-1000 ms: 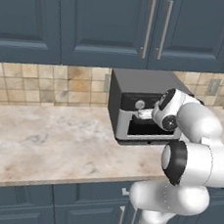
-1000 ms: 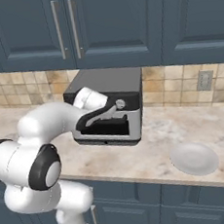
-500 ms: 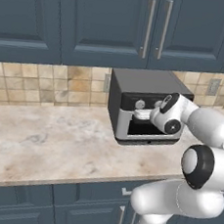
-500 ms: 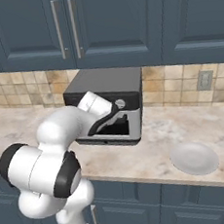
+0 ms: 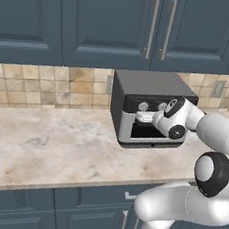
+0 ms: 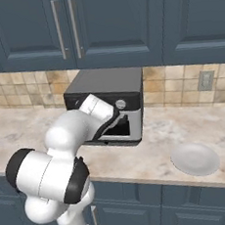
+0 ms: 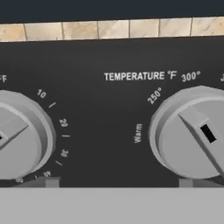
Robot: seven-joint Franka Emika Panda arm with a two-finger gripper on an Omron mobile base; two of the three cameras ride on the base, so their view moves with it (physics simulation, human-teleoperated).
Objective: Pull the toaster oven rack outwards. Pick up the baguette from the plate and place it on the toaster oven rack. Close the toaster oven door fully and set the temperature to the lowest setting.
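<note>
Peering at the toaster oven [image 5: 147, 107], I find my hand [image 5: 147, 118] facing its knobs. The temperature knob [image 7: 197, 133] is cut off; I cannot tell the hand's grip.

So the main change is the arm's pose. A second ago the elbow was bunched up in front of the toaster oven [image 5: 150, 106], and it has since swung outward, so the forearm now reaches in more from the side (both base views show this). The hand has stayed up at the black control strip [image 5: 152, 106], shifting only slightly along it. The gripper [image 5: 145, 118] seems to have pinched in halfway through and spread back to about where it started, though the base views are too small to show that.
</note>
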